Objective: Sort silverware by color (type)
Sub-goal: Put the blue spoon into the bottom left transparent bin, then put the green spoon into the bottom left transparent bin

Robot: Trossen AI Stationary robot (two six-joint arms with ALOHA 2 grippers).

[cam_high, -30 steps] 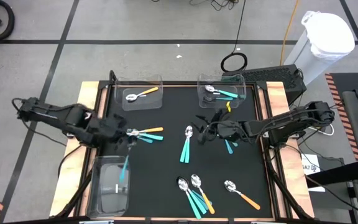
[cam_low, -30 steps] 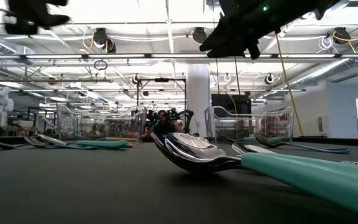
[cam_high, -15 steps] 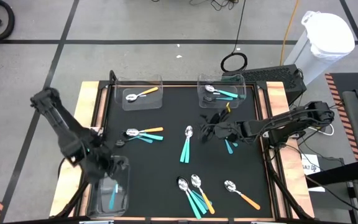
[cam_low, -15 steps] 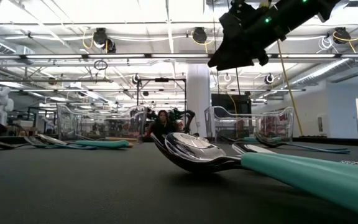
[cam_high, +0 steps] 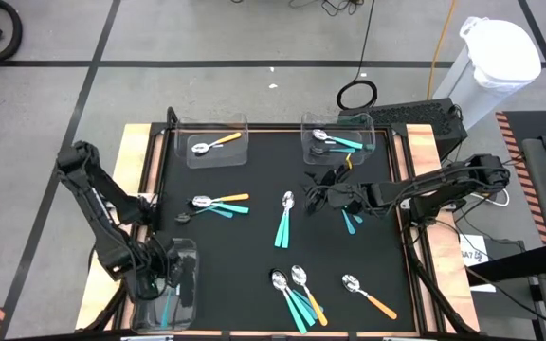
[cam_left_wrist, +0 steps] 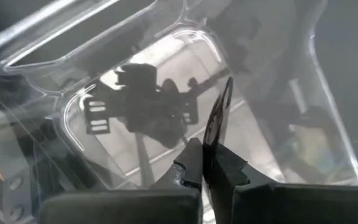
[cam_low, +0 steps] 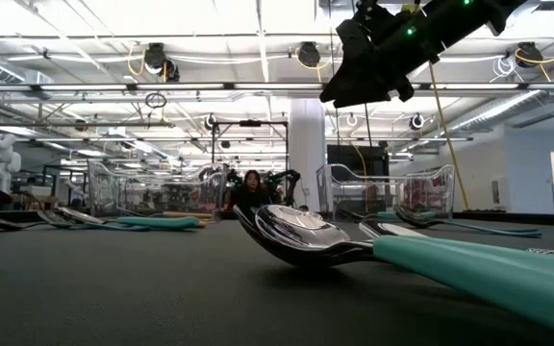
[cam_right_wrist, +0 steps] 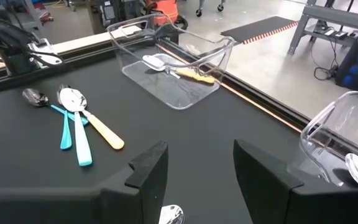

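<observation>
Silverware: teal spoon lies in the near-left bin, left claw above it, pinched shut on it. Right claw hovers wide open, empty, near the far-right bin. Risks: shut claw snagging the bin wall; right descent nudging neighbouring spoons.

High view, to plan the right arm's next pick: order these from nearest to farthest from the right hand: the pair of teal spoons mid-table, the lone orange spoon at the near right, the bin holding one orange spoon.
1. Pair of teal spoons, just left of the right hand.
2. Lone orange spoon, toward the near right edge.
3. Bin with one orange spoon, far left corner.
</observation>
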